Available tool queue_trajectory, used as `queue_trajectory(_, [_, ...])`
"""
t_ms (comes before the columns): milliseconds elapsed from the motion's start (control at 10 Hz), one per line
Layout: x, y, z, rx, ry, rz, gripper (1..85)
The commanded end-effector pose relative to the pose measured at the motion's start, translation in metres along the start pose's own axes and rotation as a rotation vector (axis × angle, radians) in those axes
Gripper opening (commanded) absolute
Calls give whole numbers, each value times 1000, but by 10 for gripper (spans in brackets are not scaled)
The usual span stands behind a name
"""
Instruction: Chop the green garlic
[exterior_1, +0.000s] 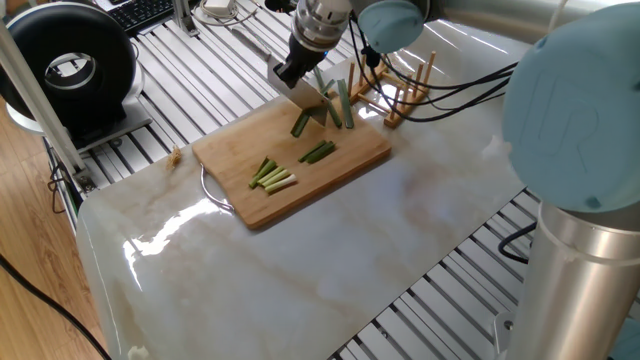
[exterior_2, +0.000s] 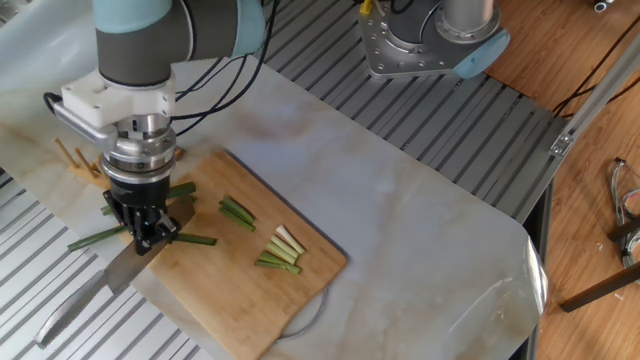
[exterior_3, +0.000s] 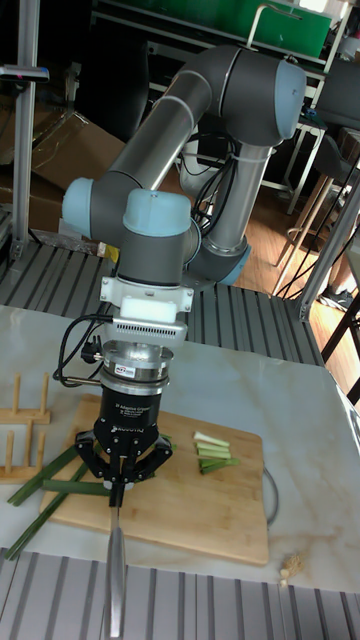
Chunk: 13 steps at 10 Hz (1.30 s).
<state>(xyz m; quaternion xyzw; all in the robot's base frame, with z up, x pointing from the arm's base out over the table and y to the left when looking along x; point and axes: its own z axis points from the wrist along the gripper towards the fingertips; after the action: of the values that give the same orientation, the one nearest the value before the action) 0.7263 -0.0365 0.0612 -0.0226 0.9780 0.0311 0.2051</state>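
Observation:
My gripper (exterior_1: 291, 74) (exterior_2: 146, 235) (exterior_3: 116, 480) is shut on a knife (exterior_2: 112, 275) (exterior_3: 116, 560). It hovers at the back edge of the wooden cutting board (exterior_1: 340, 165) (exterior_2: 230, 290) (exterior_3: 210, 520). The blade (exterior_1: 301, 96) tilts over the long green garlic stalks (exterior_1: 344, 103) (exterior_2: 95, 238) (exterior_3: 48, 482), which hang off that edge. Short cut pieces lie on the board: a pale-ended bundle (exterior_1: 273, 177) (exterior_2: 280, 250) (exterior_3: 212, 452), a dark green pair (exterior_1: 318, 152) (exterior_2: 237, 212) and one piece (exterior_1: 299, 125) near the blade.
A wooden peg rack (exterior_1: 405, 88) (exterior_3: 22, 412) stands just beyond the board. A black round device (exterior_1: 68, 66) and a keyboard (exterior_1: 140, 12) sit at the back left. A small scrap (exterior_1: 176, 154) lies on the marble top. My own base (exterior_2: 430, 35) stands behind.

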Motion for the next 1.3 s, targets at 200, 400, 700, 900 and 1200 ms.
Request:
queue_trajectory(200, [-2,6,6,-6,-5,17,13])
queue_trajectory(400, [-2,8,5,-14,-6,15,13])
queue_trajectory(700, [1,15,1,-39,3,-15,13])
queue_trajectory(900, [7,23,8,-77,40,-47,13])
queue_trajectory(1200, [9,23,-1,-92,50,-68,13])
